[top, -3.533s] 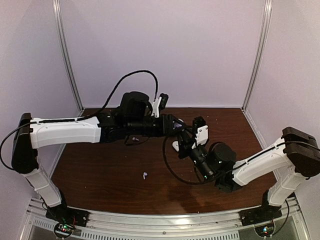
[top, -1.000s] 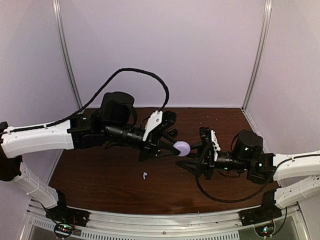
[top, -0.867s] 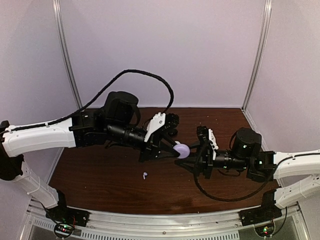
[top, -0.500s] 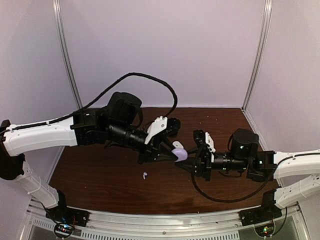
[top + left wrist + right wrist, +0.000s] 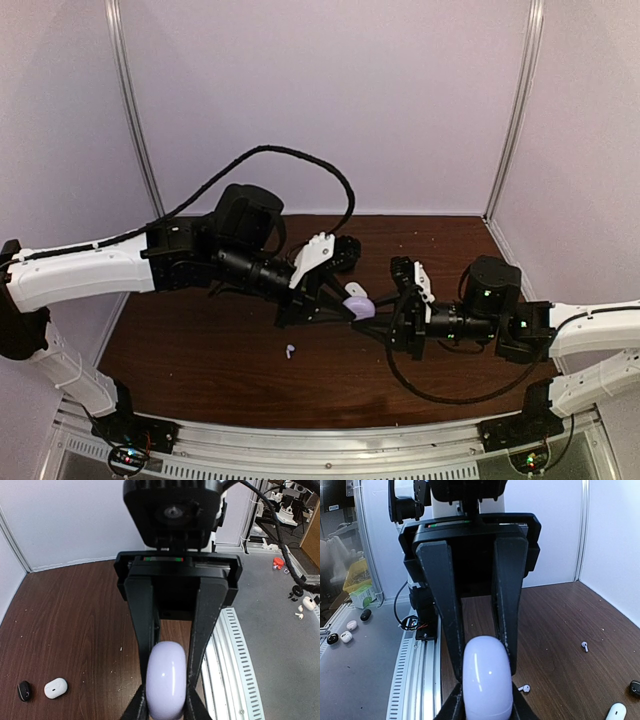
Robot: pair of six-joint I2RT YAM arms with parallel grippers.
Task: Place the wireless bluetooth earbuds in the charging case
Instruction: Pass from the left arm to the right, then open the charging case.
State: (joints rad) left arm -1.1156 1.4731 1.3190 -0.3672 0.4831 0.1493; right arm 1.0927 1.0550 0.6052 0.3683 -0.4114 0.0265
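Observation:
A pale lavender charging case hangs closed above the middle of the table, held from both sides. My left gripper is shut on it, with the case wedged between its fingertips. From the right, my right gripper is also shut on the case. A white stemmed earbud lies on the wood below, also in the right wrist view as earbud. A second stemmed earbud lies farther off.
On the brown table lie a small black bud and a white pebble-shaped piece. The metal rail runs along the near edge. White walls enclose the back and both sides.
My right gripper moved toward the near edge and is still at the lavender case. The left gripper closed on the case and turned a good way.

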